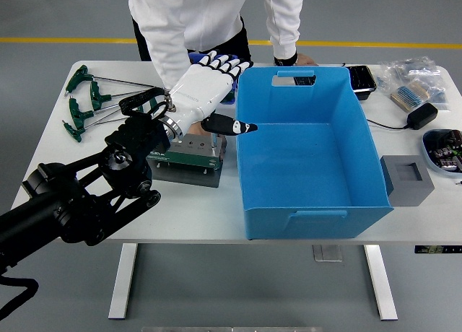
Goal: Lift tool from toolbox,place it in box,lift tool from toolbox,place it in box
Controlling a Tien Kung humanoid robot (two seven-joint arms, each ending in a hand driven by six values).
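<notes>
The grey tool stand (189, 153) sits left of the big blue box (310, 159), partly hidden by my left arm. My left hand (209, 90) hovers above the stand's far end, right beside the box's left wall. Its white fingers are spread and its black-tipped thumb (234, 126) points over the box rim; I see no tool in it. Several green T-handle tools (83, 105) lie on the table at far left. A person stands at the far side with one arm dropping behind my hand and the other hand (296, 59) resting behind the box. The box interior looks empty.
Right of the box are a grey square block (408, 177), a black power adapter (422, 115) with its cable, a black tray (361, 79), plastic bags of parts (408, 76) and a dish (444, 148) at the table's right edge.
</notes>
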